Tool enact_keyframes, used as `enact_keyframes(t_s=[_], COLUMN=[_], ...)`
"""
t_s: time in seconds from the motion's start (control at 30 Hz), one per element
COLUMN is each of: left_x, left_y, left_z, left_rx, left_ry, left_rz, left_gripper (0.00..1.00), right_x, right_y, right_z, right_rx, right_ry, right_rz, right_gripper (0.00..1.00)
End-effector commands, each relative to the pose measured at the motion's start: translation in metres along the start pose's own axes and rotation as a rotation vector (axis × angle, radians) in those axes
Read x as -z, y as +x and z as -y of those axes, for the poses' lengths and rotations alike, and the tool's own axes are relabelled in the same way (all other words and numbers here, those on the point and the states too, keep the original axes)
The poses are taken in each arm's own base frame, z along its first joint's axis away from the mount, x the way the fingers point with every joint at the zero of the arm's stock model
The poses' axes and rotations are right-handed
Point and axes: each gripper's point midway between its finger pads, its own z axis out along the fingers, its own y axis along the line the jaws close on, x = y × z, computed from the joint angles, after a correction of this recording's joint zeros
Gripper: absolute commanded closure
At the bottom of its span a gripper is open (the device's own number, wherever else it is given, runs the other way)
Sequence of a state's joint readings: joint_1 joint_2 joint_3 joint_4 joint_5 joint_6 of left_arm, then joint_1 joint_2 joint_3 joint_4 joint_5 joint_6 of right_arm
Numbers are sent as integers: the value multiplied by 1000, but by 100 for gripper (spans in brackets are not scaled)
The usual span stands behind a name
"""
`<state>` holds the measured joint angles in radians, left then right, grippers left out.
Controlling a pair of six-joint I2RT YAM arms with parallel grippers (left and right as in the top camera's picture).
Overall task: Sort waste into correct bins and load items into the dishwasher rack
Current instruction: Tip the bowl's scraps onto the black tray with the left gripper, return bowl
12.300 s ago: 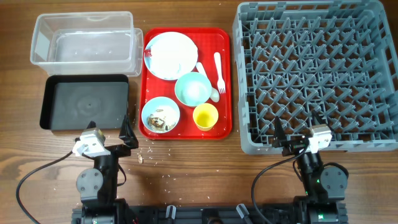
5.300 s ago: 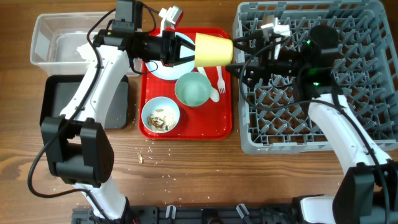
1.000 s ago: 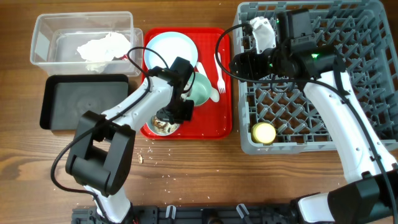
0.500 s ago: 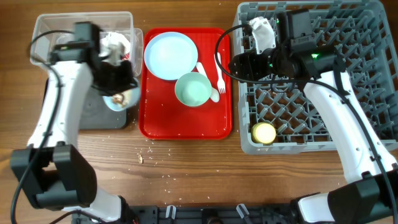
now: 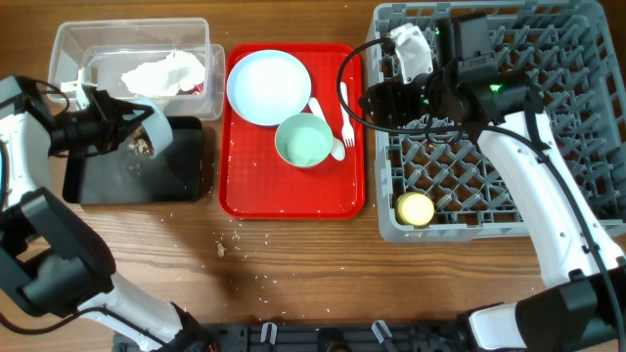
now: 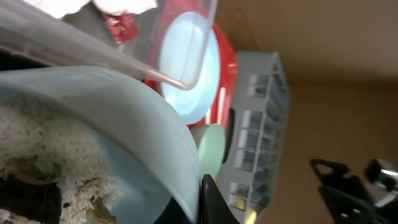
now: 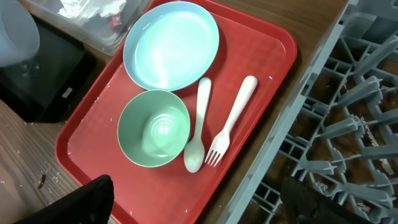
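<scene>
My left gripper (image 5: 132, 129) is shut on the rim of a light blue bowl (image 5: 156, 132), held tilted on its side over the black tray (image 5: 176, 171). Beige food scraps (image 6: 50, 168) cling inside the bowl (image 6: 124, 124), whose rim sits pinched between the fingers (image 6: 211, 202). The clear tub (image 5: 68, 68) holds the white napkin (image 5: 161, 70) and a red wrapper (image 6: 118, 28). My right gripper (image 7: 199, 208) hangs open over the red tray's right edge, above the fork (image 7: 231, 121), spoon (image 7: 198, 127), second bowl (image 7: 153, 127) and plate (image 7: 171, 45). The yellow cup (image 5: 415, 208) lies in the grey rack (image 5: 548, 127).
The red tray (image 5: 254, 196) lies between the bins and the rack. Crumbs (image 5: 223, 248) dot the wooden table in front of it. Both arms reach in from the near side, and the right arm (image 5: 548, 205) crosses over the rack.
My left arm has carried the scrap-filled bowl off the red tray, leftward to the black tray, and tipped it on its side. The right arm has stayed put.
</scene>
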<state>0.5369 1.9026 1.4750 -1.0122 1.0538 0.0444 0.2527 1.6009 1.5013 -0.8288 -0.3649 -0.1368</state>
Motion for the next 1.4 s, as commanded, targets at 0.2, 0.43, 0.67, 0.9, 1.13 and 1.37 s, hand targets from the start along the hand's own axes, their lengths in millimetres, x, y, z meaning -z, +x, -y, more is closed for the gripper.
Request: enact_keyframes(t_s=[0.2, 0.43, 0.67, 0.9, 1.13, 1.37], left_x=[16, 27, 42, 38, 29, -81], left_y=[-13, -12, -10, -7, 28, 108], left_z=[25, 33, 38, 37, 64, 58], left_rx=[74, 149, 299, 143, -35, -323], left_ry=[390, 462, 521, 464, 323, -302], left_rz=[22, 24, 25, 46, -17, -351], left_gripper=[96, 96, 96, 96, 96, 96], right_x=[-3, -3, -3, -3, -3, -3], right_y=[-2, -2, -2, -2, -2, -2], right_z=[2, 2, 2, 2, 2, 2], right_rx=[21, 20, 20, 21, 22, 21], right_ry=[8, 8, 8, 8, 9, 9], right_rz=[-1, -2, -2, -3, 0, -1], right_gripper=[12, 12, 12, 12, 12, 12])
